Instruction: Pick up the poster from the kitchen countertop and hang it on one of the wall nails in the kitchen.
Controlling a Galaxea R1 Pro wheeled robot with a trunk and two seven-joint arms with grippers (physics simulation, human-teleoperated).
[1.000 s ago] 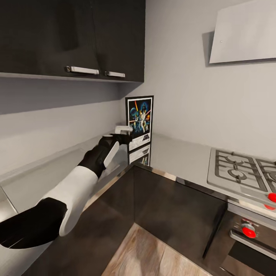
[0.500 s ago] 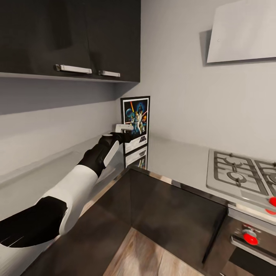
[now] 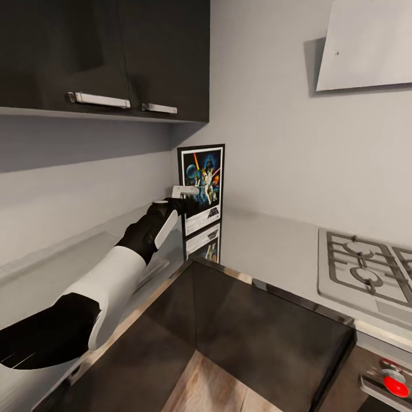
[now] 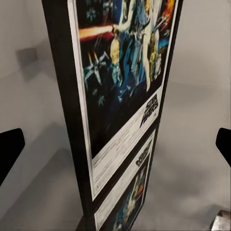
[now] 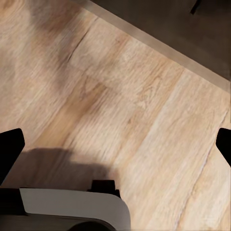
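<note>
My left pincer (image 3: 184,197) is spread wide, the upright poster (image 3: 202,181) between its fingers in the corner on the pale surface (image 3: 269,246). My right pincer (image 5: 115,139), also spread, hangs over the wood floor (image 5: 144,96).

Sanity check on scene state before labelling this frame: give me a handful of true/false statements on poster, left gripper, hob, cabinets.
1. The poster stands upright on the kitchen countertop in the corner. True.
2. The left gripper is at the poster's left edge, fingers wide apart in the left wrist view. True.
3. The poster hangs from a wall nail. False: its base rests on the countertop, reflected below it.
4. The gas hob is left of the poster. False: it is to the right.
5. The wall cabinets are white. False: dark with pale handles.
</note>
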